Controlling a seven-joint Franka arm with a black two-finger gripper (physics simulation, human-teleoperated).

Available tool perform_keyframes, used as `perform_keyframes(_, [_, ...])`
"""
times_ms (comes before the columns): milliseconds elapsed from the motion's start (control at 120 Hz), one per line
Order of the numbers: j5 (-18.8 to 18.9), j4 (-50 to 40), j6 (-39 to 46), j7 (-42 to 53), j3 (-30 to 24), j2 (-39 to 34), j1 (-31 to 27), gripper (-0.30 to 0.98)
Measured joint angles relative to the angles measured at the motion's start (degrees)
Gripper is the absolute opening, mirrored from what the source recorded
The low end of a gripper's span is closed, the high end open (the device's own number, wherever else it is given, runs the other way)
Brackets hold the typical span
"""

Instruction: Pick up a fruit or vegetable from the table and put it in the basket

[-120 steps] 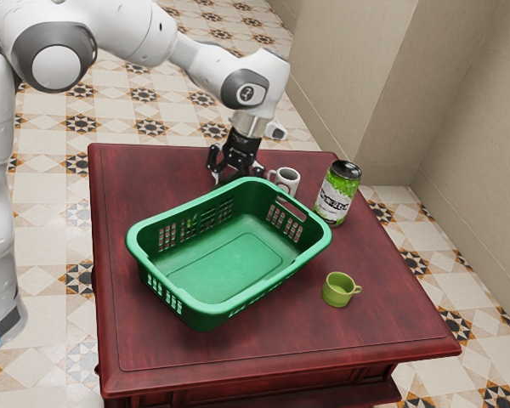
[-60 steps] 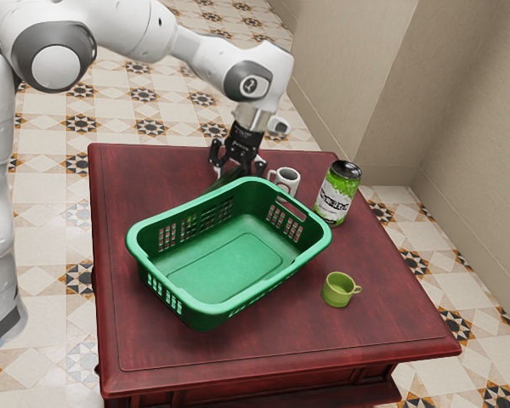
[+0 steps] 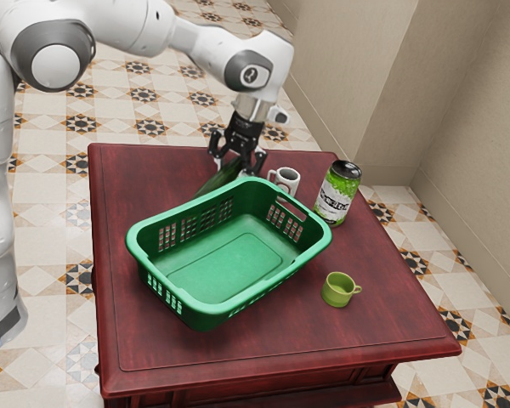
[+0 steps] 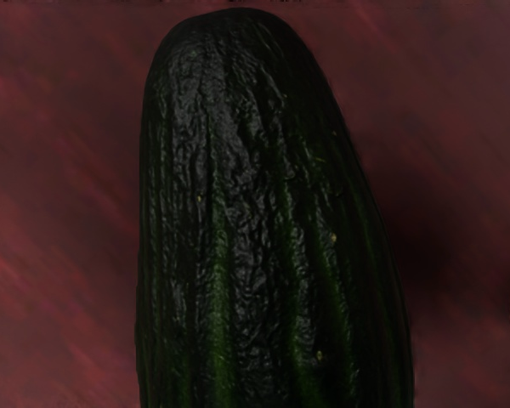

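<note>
Near the far edge of the table (image 3: 144,357), my gripper (image 3: 237,164) pinches the cucumber (image 4: 246,221) behind the basket (image 3: 200,308). Mug (image 3: 288,178) and can (image 3: 337,195) stand by the far corner at the exterior view's right.

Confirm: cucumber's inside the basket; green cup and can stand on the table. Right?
Wrong on the cucumber: the exterior view shows it at the pincer, outside the basket. The rest holds: green cup and can stand on the table.
</note>
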State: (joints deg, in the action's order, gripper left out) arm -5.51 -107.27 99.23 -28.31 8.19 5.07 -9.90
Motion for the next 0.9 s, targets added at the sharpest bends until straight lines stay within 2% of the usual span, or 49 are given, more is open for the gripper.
perform_keyframes(475, [0.1, 3.4, -3.1, 0.1, 1.1, -0.9, 0.0, 0.16])
perform_keyframes(900, [0.3, 4.3, -5.8, 0.0, 1.2, -5.6, -1.0, 0.16])
